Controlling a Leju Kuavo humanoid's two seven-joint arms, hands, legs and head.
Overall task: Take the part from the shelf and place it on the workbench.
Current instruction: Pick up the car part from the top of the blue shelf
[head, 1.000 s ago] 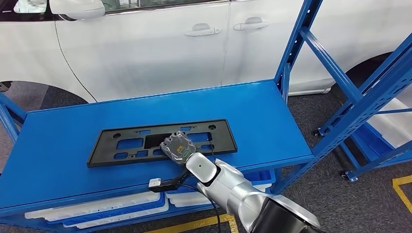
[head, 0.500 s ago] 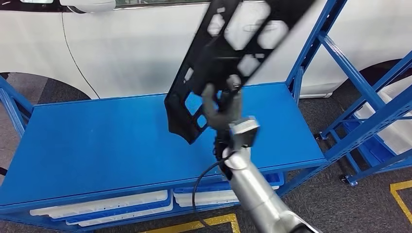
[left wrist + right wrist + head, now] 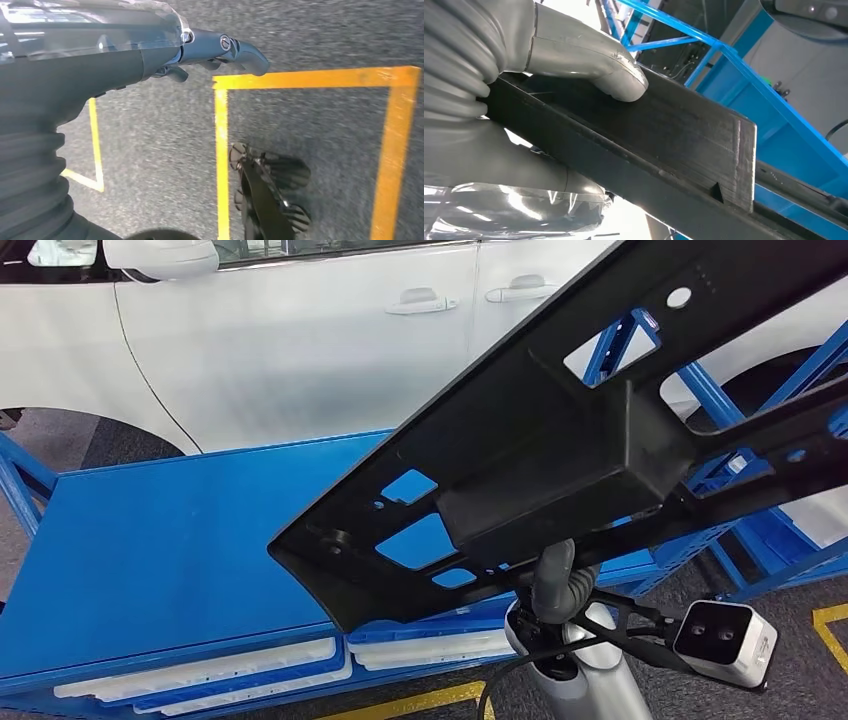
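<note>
The part is a long black plastic panel (image 3: 560,455) with cut-out windows, lifted high and close to my head camera, slanting from lower left to upper right above the blue shelf (image 3: 170,540). My right hand (image 3: 560,585) grips its lower edge from below. In the right wrist view the grey thumb (image 3: 589,55) presses on the panel's flat black edge (image 3: 664,130). My left hand (image 3: 220,50) hangs over the grey floor with its fingers curled and nothing in them.
A white car (image 3: 300,330) stands behind the shelf. Blue rack uprights (image 3: 760,440) rise at the right. White trays (image 3: 200,675) lie on the lower shelf level. Yellow floor lines (image 3: 305,77) mark the grey floor.
The panel, flat on the shelf a second ago, was lifted by my right hand and has since swung up toward the camera, now covering the right half of the head view.
</note>
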